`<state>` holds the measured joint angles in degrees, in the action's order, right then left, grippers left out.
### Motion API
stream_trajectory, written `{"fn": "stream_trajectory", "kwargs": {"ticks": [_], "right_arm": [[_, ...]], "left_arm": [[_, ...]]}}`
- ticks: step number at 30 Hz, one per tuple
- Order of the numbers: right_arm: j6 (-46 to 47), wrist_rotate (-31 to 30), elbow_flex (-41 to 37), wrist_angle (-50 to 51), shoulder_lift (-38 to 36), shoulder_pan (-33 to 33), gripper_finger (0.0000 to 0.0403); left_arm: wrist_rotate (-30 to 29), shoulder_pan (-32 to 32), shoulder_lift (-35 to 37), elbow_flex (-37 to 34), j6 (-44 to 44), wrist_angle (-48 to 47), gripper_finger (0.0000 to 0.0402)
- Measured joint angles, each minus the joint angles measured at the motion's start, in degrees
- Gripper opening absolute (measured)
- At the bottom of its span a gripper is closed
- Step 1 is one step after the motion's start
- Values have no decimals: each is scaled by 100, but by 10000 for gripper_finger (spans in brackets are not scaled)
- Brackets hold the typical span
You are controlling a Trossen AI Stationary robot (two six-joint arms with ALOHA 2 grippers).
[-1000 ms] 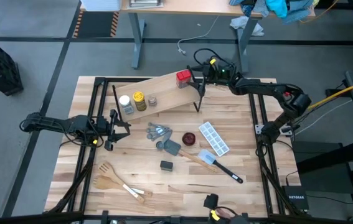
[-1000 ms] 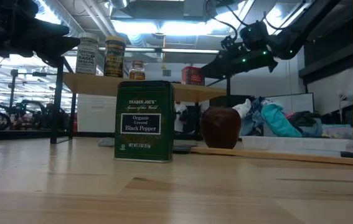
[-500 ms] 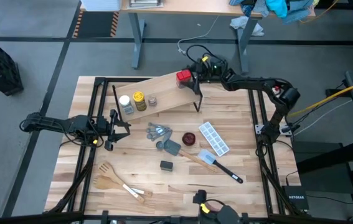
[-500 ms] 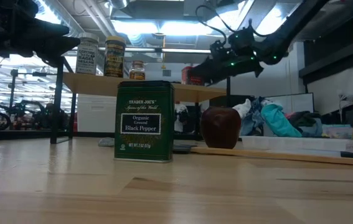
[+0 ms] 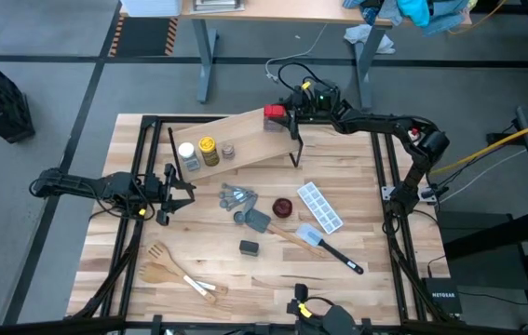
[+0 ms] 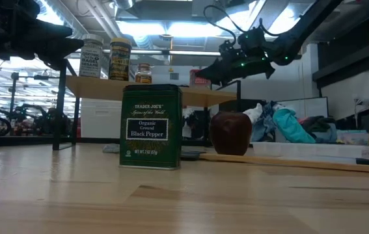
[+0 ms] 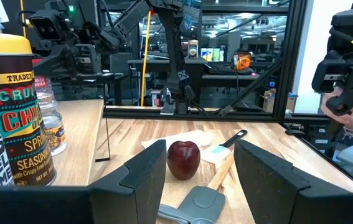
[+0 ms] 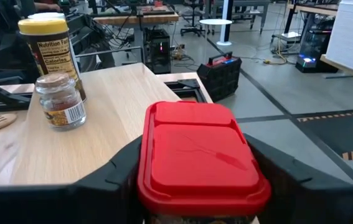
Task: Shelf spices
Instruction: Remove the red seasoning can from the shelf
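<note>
The shelf [image 5: 236,135] stands at the table's far side. On it stand a white-capped jar [image 5: 186,151], a yellow-capped jar [image 5: 208,147], a tiny jar [image 5: 228,150] and, at its right end, a red square tin [image 5: 274,114]. My right gripper [image 5: 283,115] reaches in from the right and is shut on that tin. A dark square tin [image 5: 249,247] stands on the tabletop, near the middle. My left gripper [image 5: 178,186] waits at the table's left, open, with nothing between its fingers [image 7: 145,171]. My right gripper pinches the red tin between its two fingers, one on each of two opposite sides just under the lid [image 8: 146,171]. The fingers [image 8: 117,177] come in about level from the table's far right. The tin stands upright with its bottom on the shelf.
Grey measuring spoons [image 5: 236,196], a grey scraper [image 5: 256,220], a round dark-red thing [image 5: 283,207], a clear ice tray [image 5: 320,207] and a spatula [image 5: 331,246] lie around the middle. Wooden utensils [image 5: 175,273] lie at the near left.
My right gripper has gone toward the table's left, along the shelf's right end, up to the red tin, rolling slightly. The tin has kept its place on the shelf.
</note>
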<state>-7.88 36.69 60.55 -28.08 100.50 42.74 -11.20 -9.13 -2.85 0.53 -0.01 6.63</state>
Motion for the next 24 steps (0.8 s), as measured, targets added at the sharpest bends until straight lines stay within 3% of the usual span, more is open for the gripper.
{"fn": "stream_trajectory", "kwargs": {"ticks": [11,24], "right_arm": [[517,354,-24,-412,-38,0,214],[908,695,-22,-75,-990,-339,214]], "left_arm": [[0,0,0,-2,0,0,182],[0,0,0,-2,0,0,182]]}}
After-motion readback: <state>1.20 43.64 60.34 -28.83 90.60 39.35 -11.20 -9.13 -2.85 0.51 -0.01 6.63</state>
